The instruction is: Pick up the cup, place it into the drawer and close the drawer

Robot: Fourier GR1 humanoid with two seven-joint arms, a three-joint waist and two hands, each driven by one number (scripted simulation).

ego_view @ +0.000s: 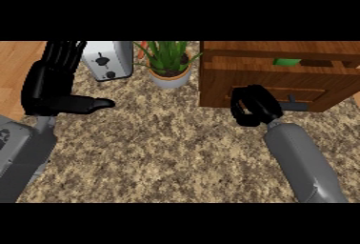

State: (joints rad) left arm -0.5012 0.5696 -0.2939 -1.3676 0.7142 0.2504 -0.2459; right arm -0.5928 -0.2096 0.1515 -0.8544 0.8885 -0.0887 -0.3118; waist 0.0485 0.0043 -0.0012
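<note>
Cup [286,61] shows only as a green sliver, probably inside the wooden drawer [239,65]. The right hand [255,107] is curled on nothing, against the cabinet [215,95] beside a grey handle [299,104]. The left hand [56,81] rests open near the toaster [109,59].

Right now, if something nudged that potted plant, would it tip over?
Probably not easily: the potted plant sits in a squat pot, upright on the counter. It would likely slide rather than roll. Its thin leaves look floppy and should bend.
</note>
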